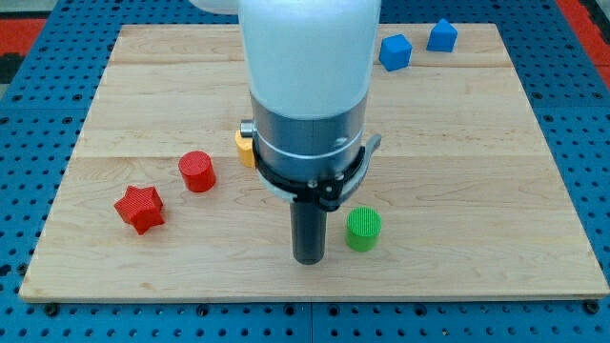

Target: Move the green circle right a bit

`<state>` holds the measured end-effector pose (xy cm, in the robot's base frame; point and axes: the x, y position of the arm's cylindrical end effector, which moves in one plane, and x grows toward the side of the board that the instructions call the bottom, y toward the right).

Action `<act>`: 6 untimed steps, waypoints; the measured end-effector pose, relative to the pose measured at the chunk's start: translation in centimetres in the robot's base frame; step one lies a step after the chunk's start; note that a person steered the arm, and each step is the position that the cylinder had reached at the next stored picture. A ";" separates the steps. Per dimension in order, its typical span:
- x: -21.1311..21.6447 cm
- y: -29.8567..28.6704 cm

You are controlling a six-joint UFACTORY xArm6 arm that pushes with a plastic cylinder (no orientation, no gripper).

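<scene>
The green circle (pixel 363 229) stands on the wooden board (pixel 477 171), low and right of centre. My tip (pixel 308 259) rests on the board just to the left of the green circle, a small gap between them. The arm's white and grey body rises from the tip up the middle of the view and hides the board behind it.
A red circle (pixel 197 171) and a red star (pixel 140 208) lie at the left. A yellow block (pixel 244 147) is half hidden behind the arm. A blue cube (pixel 396 51) and a second blue block (pixel 441 35) sit at the top right.
</scene>
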<state>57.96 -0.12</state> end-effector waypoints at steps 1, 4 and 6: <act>-1.0 0.1; -1.5 5.3; -1.6 7.3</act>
